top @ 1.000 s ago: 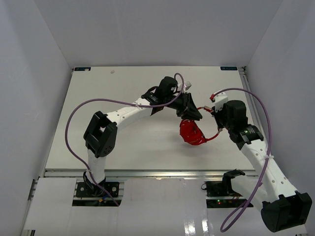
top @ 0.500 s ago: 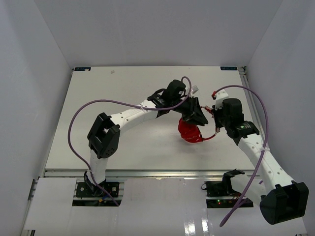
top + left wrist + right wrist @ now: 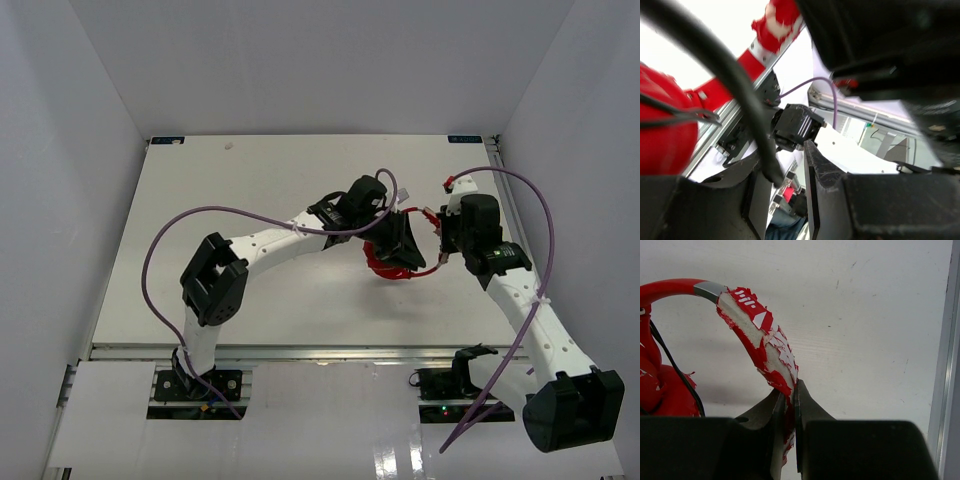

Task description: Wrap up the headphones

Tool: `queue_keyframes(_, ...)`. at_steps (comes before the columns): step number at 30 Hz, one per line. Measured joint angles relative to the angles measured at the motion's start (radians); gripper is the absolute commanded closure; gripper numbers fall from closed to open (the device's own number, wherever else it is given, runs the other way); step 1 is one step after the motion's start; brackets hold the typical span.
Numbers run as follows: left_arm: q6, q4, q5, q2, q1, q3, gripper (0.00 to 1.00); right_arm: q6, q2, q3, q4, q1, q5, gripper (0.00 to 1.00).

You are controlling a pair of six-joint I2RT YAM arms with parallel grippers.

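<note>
The red headphones [image 3: 396, 266] hang just above the table's middle right, between my two grippers. My right gripper [image 3: 444, 236] is shut on the worn, peeling headband [image 3: 756, 338], which arches up and left from its tips [image 3: 789, 391]. A red ear cup [image 3: 664, 390] with the thin black cord [image 3: 675, 365] hangs at the left of the right wrist view. My left gripper [image 3: 404, 244] is over the ear cups. Its jaws [image 3: 787, 167] stand apart. The black cord [image 3: 740, 90] runs down between them against the left finger [image 3: 756, 200]. A red ear cup [image 3: 665, 135] is close by on the left.
Purple robot cables loop over the table on the left [image 3: 200, 215] and along the right side [image 3: 545, 225]. A metal rail [image 3: 300, 352] runs along the near table edge, and a rail [image 3: 946, 365] borders the right edge. White walls enclose the table.
</note>
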Motion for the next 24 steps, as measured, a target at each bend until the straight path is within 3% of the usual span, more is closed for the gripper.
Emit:
queue_keyframes(6,0.022,0.003,-0.020,-0.043,-0.039,-0.082,0.46,0.016,0.024,0.005,-0.002,-0.021,-0.025,0.92)
queue_keyframes(11,0.061,-0.039,-0.058,-0.184,-0.055,-0.234,0.37,0.034,0.030,0.012,0.018,-0.034,-0.042,0.92)
queue_keyframes(24,0.216,-0.161,-0.212,-0.600,-0.060,-0.437,0.33,0.062,0.164,0.018,0.130,-0.047,-0.079,0.92)
